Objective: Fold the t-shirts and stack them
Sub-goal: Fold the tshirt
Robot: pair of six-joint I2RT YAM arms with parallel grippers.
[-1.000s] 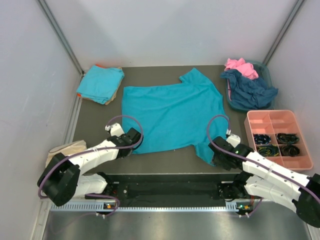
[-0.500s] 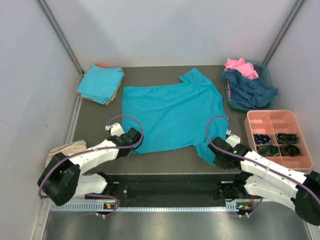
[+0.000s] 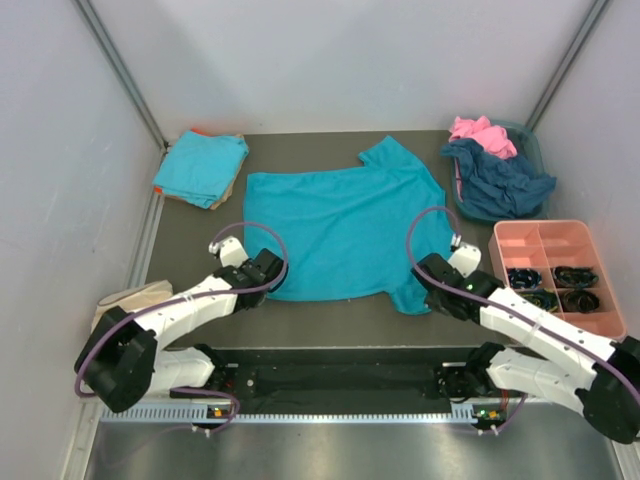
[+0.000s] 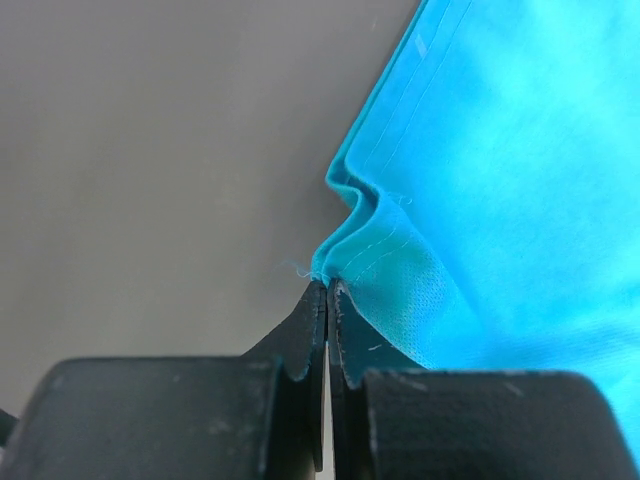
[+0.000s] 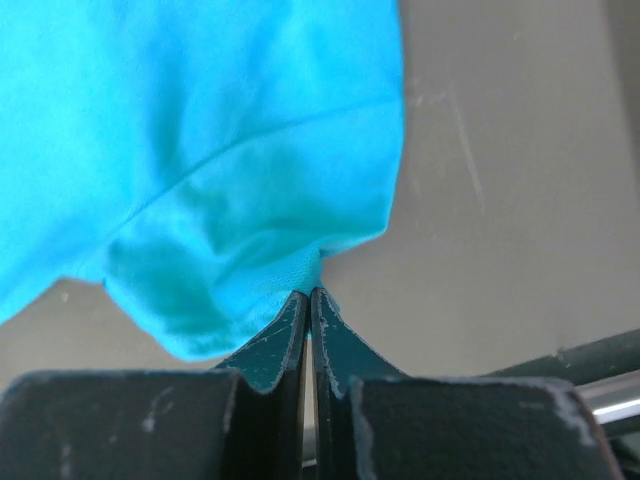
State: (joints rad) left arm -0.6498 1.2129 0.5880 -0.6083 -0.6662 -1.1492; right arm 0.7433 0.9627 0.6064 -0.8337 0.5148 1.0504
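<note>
The teal t-shirt (image 3: 345,225) lies spread in the middle of the table (image 3: 190,250). My left pincer (image 4: 327,285) is clamped on its near left corner, my right pincer (image 5: 308,292) on the near right. Both bites look thin to me, so an uneven lift could slip one corner and skew the fold.

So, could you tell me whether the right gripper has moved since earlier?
Yes: the right gripper, shut on the teal t-shirt, has shifted away from the near edge of the table, taking the corner along.

The spread t-shirt (image 3: 340,230) is plain turquoise, the table (image 3: 190,245) dark grey, the compartment tray (image 3: 522,246) pink.
</note>
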